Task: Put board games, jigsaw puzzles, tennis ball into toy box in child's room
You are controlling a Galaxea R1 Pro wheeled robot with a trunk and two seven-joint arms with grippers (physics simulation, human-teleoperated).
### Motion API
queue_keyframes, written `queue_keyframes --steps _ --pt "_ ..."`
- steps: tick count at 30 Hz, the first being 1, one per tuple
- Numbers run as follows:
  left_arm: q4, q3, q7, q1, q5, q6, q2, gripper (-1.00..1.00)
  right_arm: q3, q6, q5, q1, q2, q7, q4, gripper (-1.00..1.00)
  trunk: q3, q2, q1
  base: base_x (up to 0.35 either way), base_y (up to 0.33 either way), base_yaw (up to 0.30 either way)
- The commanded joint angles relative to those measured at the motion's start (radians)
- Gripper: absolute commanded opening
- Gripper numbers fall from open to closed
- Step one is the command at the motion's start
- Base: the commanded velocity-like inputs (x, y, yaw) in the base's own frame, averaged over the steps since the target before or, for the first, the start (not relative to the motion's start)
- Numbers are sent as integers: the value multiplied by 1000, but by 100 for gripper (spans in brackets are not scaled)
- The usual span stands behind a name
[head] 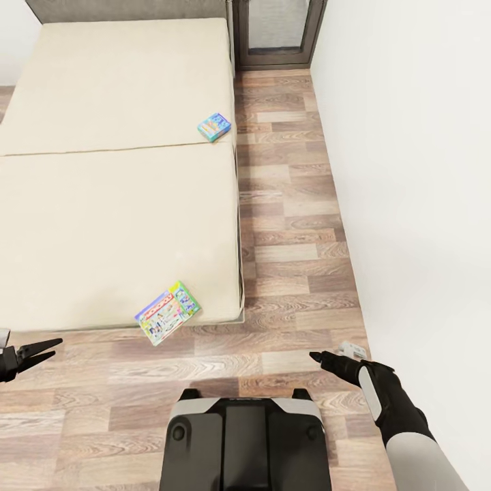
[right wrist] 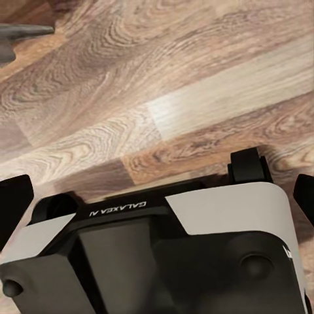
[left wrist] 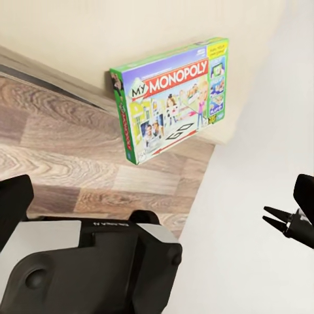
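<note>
Two board games lie on the bed (head: 102,204), well apart from each other. The nearer game box (head: 168,312) sits at the foot corner of the cream mattress, overhanging its edge above the floor; in the left wrist view its cover (left wrist: 171,99) reads "MY MONOPOLY" in white letters on a red band, with cartoon figures below and a green edge down one side. The smaller print on the cover is too fine to read. The blue game box (head: 214,127) rests farther up the mattress, close to the side edge that borders the floor strip; its lettering cannot be made out.

Wood-plank flooring (head: 293,204) with a grey-brown grain runs between the bed and a plain white wall (head: 409,170). A dark-framed panel (head: 276,31) stands at the far end of that strip. The mattress is smooth, with a seam across its middle, and a grey padded headboard shows at the far end.

The robot's base (head: 242,443), white and black with rounded corners, carries the word "GALAXEA" in the right wrist view (right wrist: 118,209).

The left claw (head: 41,350) hangs over the floor short of the bed's foot, its black fingers spread and holding nothing. The right claw (head: 320,357) hovers above the planks near the wall; its fingers are apart and hold nothing.
</note>
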Motion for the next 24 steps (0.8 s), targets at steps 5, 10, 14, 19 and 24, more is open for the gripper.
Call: queue_keyframes --steps 5,10,14,19,24 --pt "-1 -1 -1 0 2 9 -1 100 -2 6 -6 0 1 1 -1 100 7 -1 1 0 0 0" --pt "-2 -2 3 0 2 9 -1 100 -3 5 -6 0 1 1 -1 100 16 -1 1 0 0 0" --pt "-2 -2 5 0 2 9 -2 100 -4 5 -6 0 0 1 -1 100 22 -1 1 0 0 0" --pt "-2 -2 5 0 2 9 -6 100 -4 4 -6 0 0 1 -1 100 30 -1 1 0 0 0" --pt "-2 -2 6 0 2 9 -9 100 -4 3 -6 0 2 1 -1 100 39 -1 1 0 0 0"
